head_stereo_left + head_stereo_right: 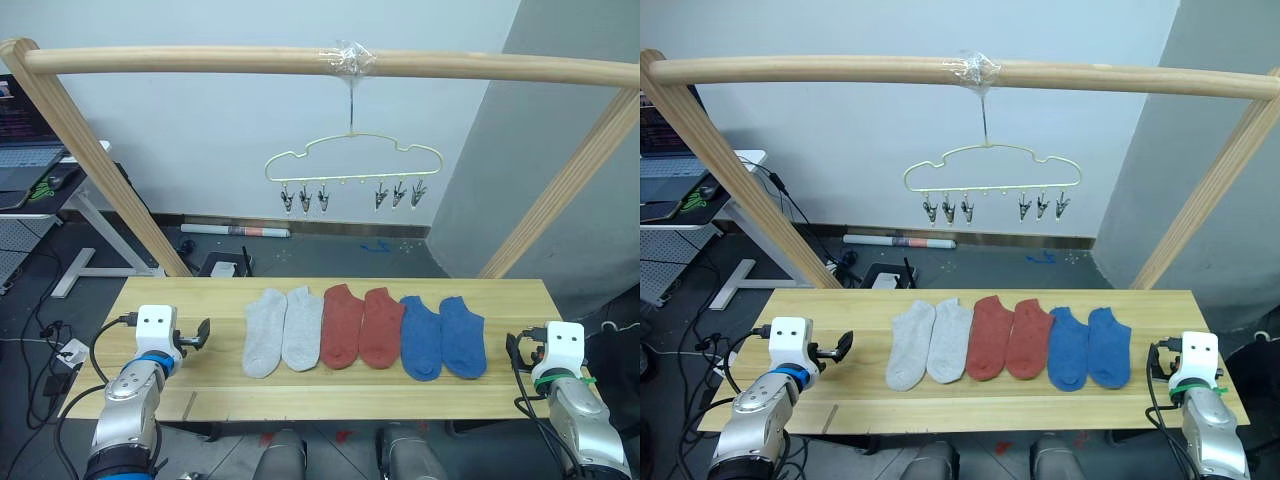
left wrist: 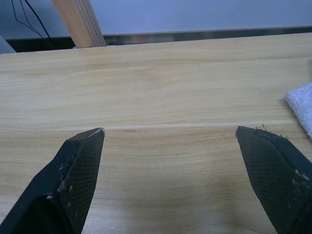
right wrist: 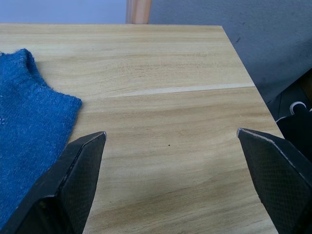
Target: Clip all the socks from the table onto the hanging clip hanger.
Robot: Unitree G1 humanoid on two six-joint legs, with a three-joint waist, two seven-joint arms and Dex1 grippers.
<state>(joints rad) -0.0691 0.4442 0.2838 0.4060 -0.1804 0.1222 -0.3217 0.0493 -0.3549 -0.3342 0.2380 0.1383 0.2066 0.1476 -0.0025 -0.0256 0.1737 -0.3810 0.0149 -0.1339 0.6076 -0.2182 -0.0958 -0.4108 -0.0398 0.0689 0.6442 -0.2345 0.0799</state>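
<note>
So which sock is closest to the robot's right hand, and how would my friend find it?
Start at the wooden table, where six socks lie in a row under the yellow clip hanger. Go to the row's end on the robot's right. The last blue sock is the one: its blue twin lies on one side, bare wood on the other.

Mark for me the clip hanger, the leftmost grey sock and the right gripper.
clip hanger (image 1: 352, 150), left eye view, on the top of its yellow wire outline.
leftmost grey sock (image 1: 264, 335), left eye view, on the middle of its foot.
right gripper (image 3: 170, 183), right wrist view, midway between its open fingertips.
</note>
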